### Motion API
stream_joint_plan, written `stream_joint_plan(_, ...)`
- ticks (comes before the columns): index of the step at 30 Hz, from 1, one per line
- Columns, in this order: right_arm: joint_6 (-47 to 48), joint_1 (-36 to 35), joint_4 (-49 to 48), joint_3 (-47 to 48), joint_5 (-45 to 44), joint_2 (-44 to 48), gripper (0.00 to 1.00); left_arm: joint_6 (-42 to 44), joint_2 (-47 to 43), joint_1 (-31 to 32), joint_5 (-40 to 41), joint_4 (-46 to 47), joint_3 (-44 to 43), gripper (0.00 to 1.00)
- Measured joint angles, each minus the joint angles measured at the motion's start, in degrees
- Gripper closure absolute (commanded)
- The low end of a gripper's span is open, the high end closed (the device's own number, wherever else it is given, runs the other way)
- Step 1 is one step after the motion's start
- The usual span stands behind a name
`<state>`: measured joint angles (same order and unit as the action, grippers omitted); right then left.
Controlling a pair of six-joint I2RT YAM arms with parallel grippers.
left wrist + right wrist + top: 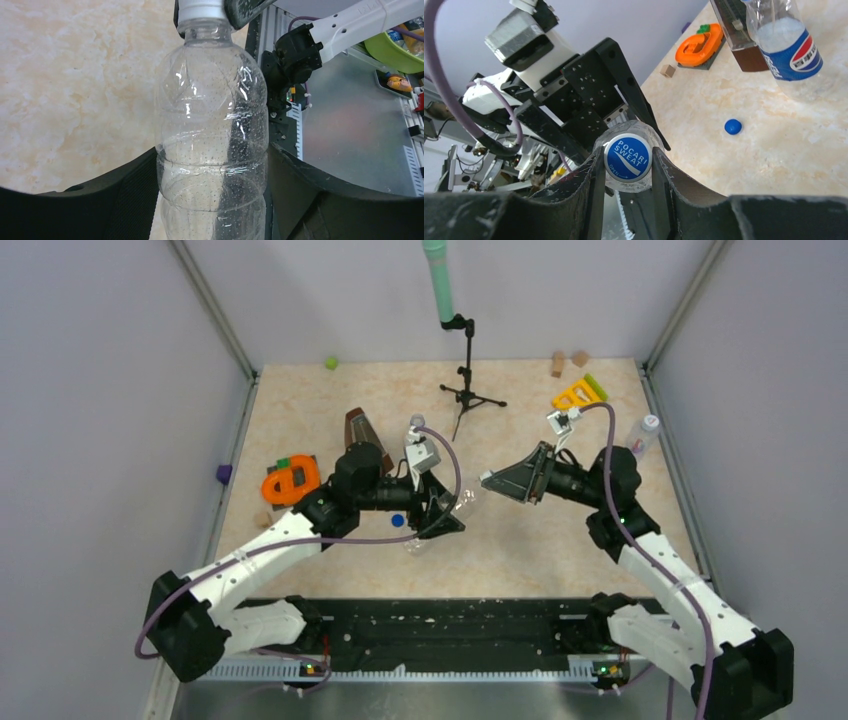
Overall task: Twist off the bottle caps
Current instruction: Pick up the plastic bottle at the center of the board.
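Findings at this moment:

1. The left gripper (443, 518) is closing on the clear bottle (210, 125), its fingers (125, 200) at both sides of the lower body. The bottle is held tilted well above the bench (560, 530), near the middle, with its neck pointing right towards the other arm.
2. The right gripper (487, 480) grasps the Pocari Sweat cap (628, 157). One finger sits against each side of the cap's skirt and the printed top faces the wrist camera. The cap is seated on the neck.
3. A dark blue cap (398, 521) lies loose on the bench beside the left arm. The Pepsi bottle (789, 47) stands further off, its mouth out of view. A third small bottle (643, 434) stands at the far right edge, well apart.

Assessment: we judge the clear bottle to be empty, light and thin-walled, with droplets inside. It will likely dent or spin under a hard squeeze, so the ribbed waist is the sound place to hold it. The cap is stiff and small, and its skirt, not its smooth top, is the place to grip.
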<state>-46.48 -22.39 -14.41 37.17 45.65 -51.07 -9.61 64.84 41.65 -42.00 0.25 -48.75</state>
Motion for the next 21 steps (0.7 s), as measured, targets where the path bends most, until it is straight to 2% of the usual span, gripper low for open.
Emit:
stream_joint_plan(6, -1.8, 0.0, -3.9, -0.9, -0.6, 0.0, 1.0, 0.7, 0.1, 0.0, 0.9, -1.2, -0.2, 0.38)
stream_joint_plan(8, -2.3, 0.0, -4.2, -1.4, -0.5, 0.0, 1.0, 0.8, 0.1, 0.0, 0.9, -1.8, -0.2, 0.53)
stream_joint_plan(10, -2.6, 0.0, -4.6, -1.6, -0.5, 0.0, 1.0, 0.8, 0.1, 0.0, 1.2, -1.9, -0.2, 0.6)
stream_joint_plan(12, -2.8, 0.0, -4.9, -1.8, -0.6, 0.0, 1.0, 0.9, 0.1, 0.0, 1.6, -1.9, -0.2, 0.74)
stream_joint_plan(14, -2.8, 0.0, -4.9, -1.9, -0.6, 0.0, 1.0, 1.0, 0.0, 0.1, 2.0, -2.0, -0.2, 0.81)
stream_joint_plan(15, -2.8, 0.0, -4.9, -1.9, -0.6, 0.0, 1.0, 1.2, 0.0, 0.1, 2.2, -2.0, -0.2, 0.92)
stream_joint_plan(16, -2.8, 0.0, -4.9, -1.9, -0.6, 0.0, 1.0, 1.4, 0.0, 0.1, 2.4, -2.1, -0.2, 0.98)
stream_joint_plan(17, -2.8, 0.0, -4.9, -1.9, -0.6, 0.0, 0.99, 1.6, 0.0, 0.1, 2.5, -2.2, -0.2, 0.99)
stream_joint_plan(19, -2.7, 0.0, -4.8, -1.9, -0.6, 0.0, 0.92, 2.3, 0.0, 0.1, 2.7, -2.5, -0.2, 1.0)
stream_joint_plan(21, -2.6, 0.0, -4.8, -2.1, -0.6, 0.0, 0.77, 2.9, 0.0, 0.2, 3.0, -2.9, -0.2, 1.0)
